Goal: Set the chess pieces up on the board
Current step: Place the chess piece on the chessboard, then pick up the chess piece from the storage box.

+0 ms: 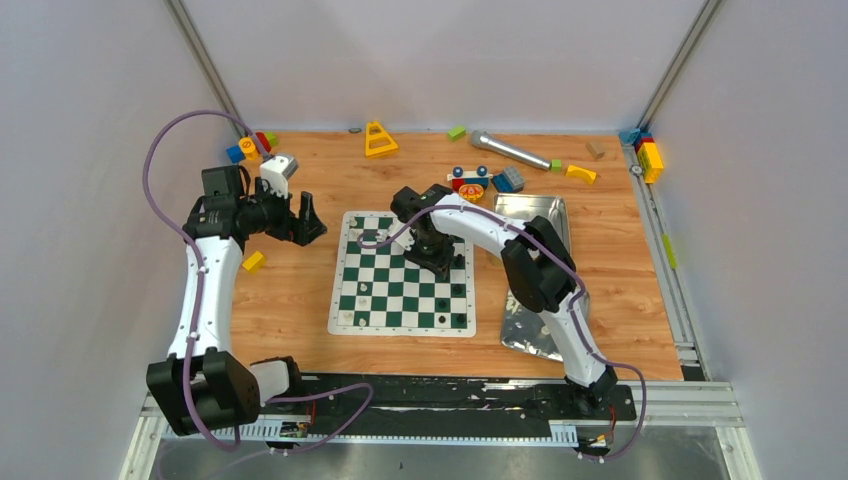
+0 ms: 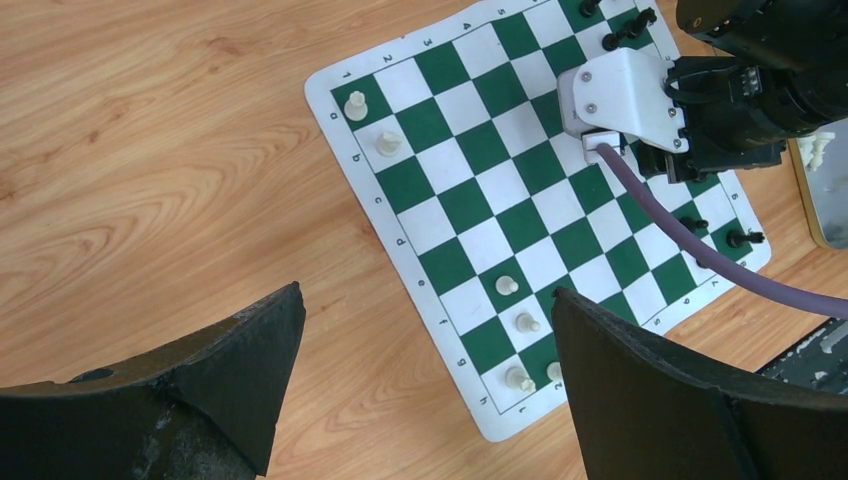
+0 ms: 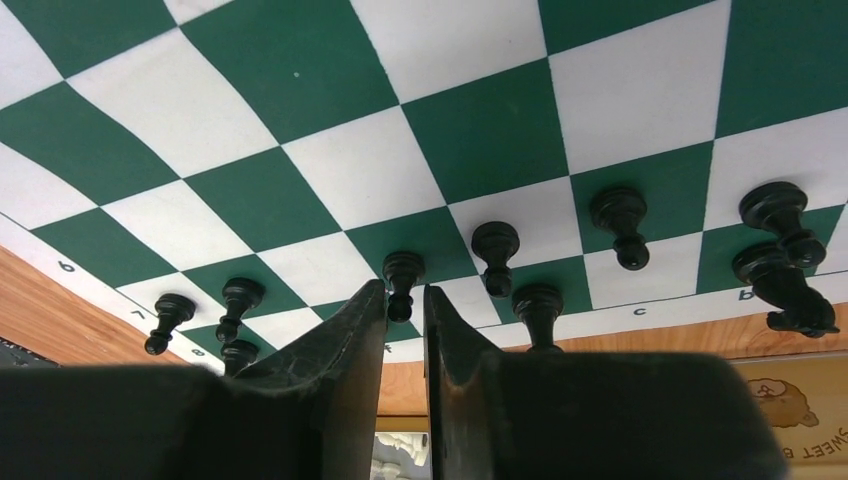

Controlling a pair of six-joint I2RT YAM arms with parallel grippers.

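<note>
The green-and-white board point(image 1: 405, 275) lies mid-table, also in the left wrist view point(image 2: 470, 200) and right wrist view point(image 3: 300, 90). Several black pieces point(image 3: 620, 215) stand along its right edge, and a few cream-white pieces point(image 2: 507, 285) along its left side. My right gripper point(image 1: 440, 262) hangs low over the black rows. Its jaws point(image 3: 405, 290) stand a narrow gap apart, with the head of a standing black pawn point(image 3: 403, 272) between the tips. My left gripper point(image 2: 425, 310) is wide open and empty over bare wood beside the board's left edge point(image 1: 305, 222).
A silver tin point(image 1: 535, 215) lies right of the board, with white pieces point(image 2: 815, 150) in it, and a second shiny tin point(image 1: 530, 325) sits nearer. Toy blocks point(image 1: 380, 140), a microphone point(image 1: 510, 150) and a yellow block point(image 1: 253, 262) lie around the far and left sides.
</note>
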